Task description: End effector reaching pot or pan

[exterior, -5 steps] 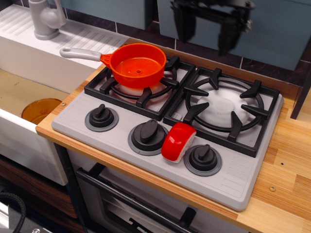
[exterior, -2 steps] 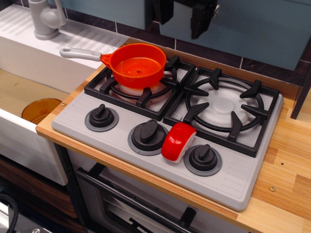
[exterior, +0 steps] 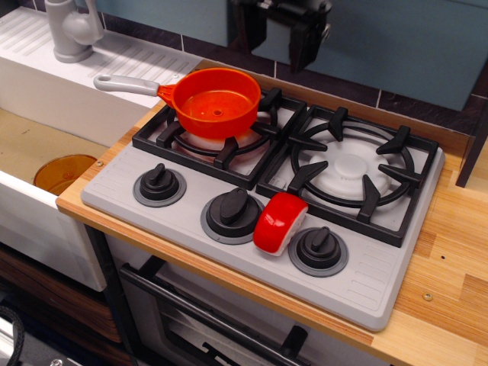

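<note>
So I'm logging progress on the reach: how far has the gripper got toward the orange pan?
Done: the gripper hangs at the top of the frame, behind and a little right of the orange saucepan. In hand: its fingers stand apart, holding nothing. Left: it is not yet touching the pan, which sits untouched on the left burner, grey handle pointing toward the sink.

Toy kitchen setup. Grey two-burner play stove (exterior: 259, 221) with black grates and three black knobs sits on a wooden counter (exterior: 450, 259), filling most of it up to the front edge. Oven door handle (exterior: 206, 324) below the counter's front edge. White sink (exterior: 46, 99) with grey faucet (exterior: 70, 29) off the counter's left edge. Dark tiled backsplash (exterior: 412, 103) along the back edge.
</note>
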`<state>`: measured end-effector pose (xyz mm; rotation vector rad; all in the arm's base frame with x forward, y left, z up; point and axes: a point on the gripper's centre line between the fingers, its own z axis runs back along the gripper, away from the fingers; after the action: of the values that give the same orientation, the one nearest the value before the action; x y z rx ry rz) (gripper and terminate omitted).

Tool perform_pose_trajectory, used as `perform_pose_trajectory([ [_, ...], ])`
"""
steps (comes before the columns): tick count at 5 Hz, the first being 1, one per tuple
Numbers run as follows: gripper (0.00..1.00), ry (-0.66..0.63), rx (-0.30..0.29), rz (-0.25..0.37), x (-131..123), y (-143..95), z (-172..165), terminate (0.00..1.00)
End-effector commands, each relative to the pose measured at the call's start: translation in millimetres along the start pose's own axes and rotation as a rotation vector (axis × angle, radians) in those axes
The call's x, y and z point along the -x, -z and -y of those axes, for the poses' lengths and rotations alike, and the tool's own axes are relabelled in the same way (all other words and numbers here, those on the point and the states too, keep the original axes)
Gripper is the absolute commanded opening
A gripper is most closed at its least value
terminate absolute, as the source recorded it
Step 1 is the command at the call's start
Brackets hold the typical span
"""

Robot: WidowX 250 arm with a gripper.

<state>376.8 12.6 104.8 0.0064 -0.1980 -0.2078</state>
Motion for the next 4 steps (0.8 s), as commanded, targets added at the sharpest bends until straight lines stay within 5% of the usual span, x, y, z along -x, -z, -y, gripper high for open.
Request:
perform_pose_trajectory([
  [1, 1.0, 0.006, 0.004, 0.097, 12.7, 8.3, -9.8, 0.0],
  [4, 1.0, -0.022, 0.041, 0.118, 31.9, 33.7, 1.9, 0.0],
])
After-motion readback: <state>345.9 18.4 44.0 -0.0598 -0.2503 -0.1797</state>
